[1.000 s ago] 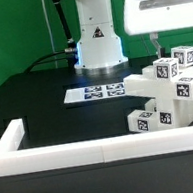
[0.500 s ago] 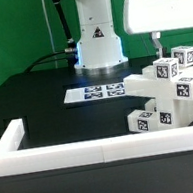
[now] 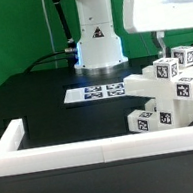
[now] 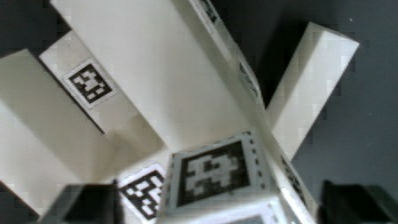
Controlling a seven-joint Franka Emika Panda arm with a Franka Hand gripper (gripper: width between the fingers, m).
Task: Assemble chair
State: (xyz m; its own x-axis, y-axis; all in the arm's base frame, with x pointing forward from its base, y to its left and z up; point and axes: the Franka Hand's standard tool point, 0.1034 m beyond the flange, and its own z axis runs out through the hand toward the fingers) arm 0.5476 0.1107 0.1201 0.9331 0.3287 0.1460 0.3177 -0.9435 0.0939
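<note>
The chair (image 3: 165,94), a cluster of matte white blocky parts with black-and-white square tags, sat on the black bench (image 3: 44,98) at the exterior view's right, its lower parts close against the long low white rail (image 3: 92,146) that ran across the front. That position probably served as a brace: the rail looked suited to stop the parts from sliding while something was pushed or seated from above. The wrist view showed flat white slabs crossing at angles, tagged block faces (image 4: 217,168) beneath them, and dark bench in the gaps. The tool (image 3: 160,42) hung over the top rear of the cluster, mostly hidden by the arm's white housing; only thin dark fingers showed on either side of the uppermost tagged block. In the wrist view the two dark fingertips (image 4: 80,205) stood on either side of the tagged faces, so the jaws appeared to straddle a part, but whether they were pinching it or merely spread around it could not be told. The bench was plain matte black. The marker board (image 3: 96,90) lay flat just beside the chair parts, toward the arm's white base (image 3: 97,46). A green backdrop (image 3: 13,27) closed off the room behind, and a dark cable trailed across the bench near the base.
</note>
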